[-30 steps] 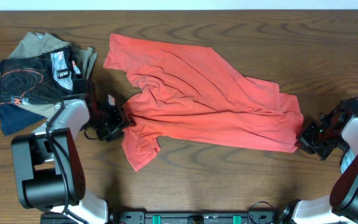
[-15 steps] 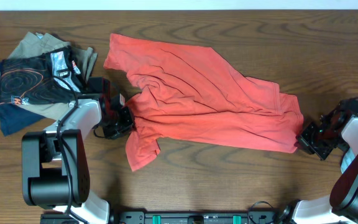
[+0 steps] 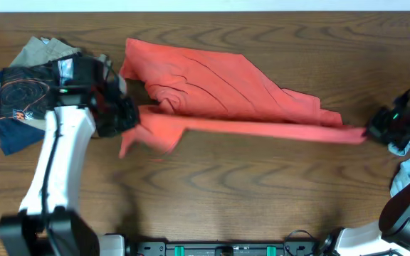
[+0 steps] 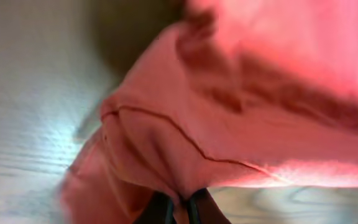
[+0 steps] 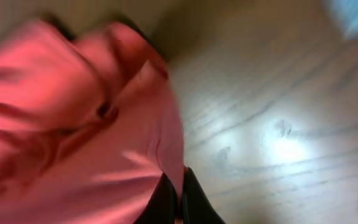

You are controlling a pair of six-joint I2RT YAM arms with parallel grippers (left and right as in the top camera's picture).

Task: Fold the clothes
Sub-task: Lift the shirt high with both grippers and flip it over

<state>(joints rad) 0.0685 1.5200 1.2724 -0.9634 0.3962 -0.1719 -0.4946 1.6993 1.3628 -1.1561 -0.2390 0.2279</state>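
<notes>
The coral-red T-shirt (image 3: 226,96) lies across the middle of the table, its near edge lifted and stretched into a taut band between both grippers. My left gripper (image 3: 130,119) is shut on the shirt's left end, with a sleeve hanging below it; in the left wrist view the fabric (image 4: 229,112) is pinched between the dark fingers (image 4: 157,211). My right gripper (image 3: 372,133) is shut on the shirt's right end; in the right wrist view the cloth (image 5: 104,137) is clamped between the fingers (image 5: 197,205). A bit of light-blue cloth (image 3: 409,167) shows by the right arm.
A pile of folded clothes (image 3: 27,92), tan, black printed and navy, sits at the far left, partly under the left arm. Brown wooden table (image 3: 248,199) runs along the front and the back.
Both grippers have risen from the table with the shirt's near edge, pulling it taut and back over the shirt. The left arm swung up and left, the right arm up and right.
</notes>
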